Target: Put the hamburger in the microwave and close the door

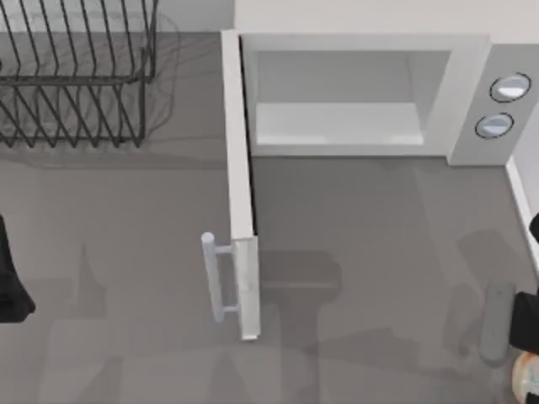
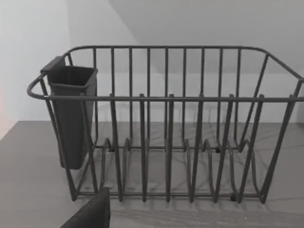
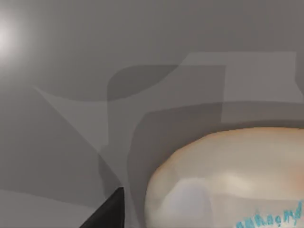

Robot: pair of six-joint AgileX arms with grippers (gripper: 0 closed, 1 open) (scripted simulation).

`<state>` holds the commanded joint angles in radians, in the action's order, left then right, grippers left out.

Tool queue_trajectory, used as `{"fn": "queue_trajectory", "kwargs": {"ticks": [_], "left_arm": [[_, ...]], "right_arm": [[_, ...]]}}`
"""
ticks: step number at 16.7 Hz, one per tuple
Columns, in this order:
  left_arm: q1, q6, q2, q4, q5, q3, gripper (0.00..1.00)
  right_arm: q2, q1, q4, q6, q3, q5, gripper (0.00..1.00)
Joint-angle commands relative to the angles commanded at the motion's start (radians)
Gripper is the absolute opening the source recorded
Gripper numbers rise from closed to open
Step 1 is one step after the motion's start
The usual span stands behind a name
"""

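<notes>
One hamburger (image 3: pixel 228 180) sits close beneath the right gripper (image 1: pixel 526 337), whose grip I cannot tell; one microwave (image 1: pixel 472 93), door (image 1: pixel 240 194) open.

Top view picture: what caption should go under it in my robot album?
Microwave waits with its door swung wide open, the hamburger sits at the table's right edge, and a dish rack stands at the back left.

Left arm (image 1: pixel 10 278) parked at left edge of frame. Right end effector (image 1: pixel 526 341) low at lower right corner, one finger (image 1: pixel 497 320) pointing up-frame.
</notes>
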<state>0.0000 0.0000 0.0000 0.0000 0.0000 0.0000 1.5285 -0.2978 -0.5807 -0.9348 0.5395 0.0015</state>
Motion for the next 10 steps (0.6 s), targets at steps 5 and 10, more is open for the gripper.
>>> {"fn": "queue_trajectory", "kwargs": {"ticks": [5, 10], "left_arm": [[0.000, 0.000, 0.000, 0.000, 0.000, 0.000, 1.00], [0.000, 0.000, 0.000, 0.000, 0.000, 0.000, 1.00]], "right_arm": [[0.000, 0.000, 0.000, 0.000, 0.000, 0.000, 0.17], [0.000, 0.000, 0.000, 0.000, 0.000, 0.000, 0.00]]}}
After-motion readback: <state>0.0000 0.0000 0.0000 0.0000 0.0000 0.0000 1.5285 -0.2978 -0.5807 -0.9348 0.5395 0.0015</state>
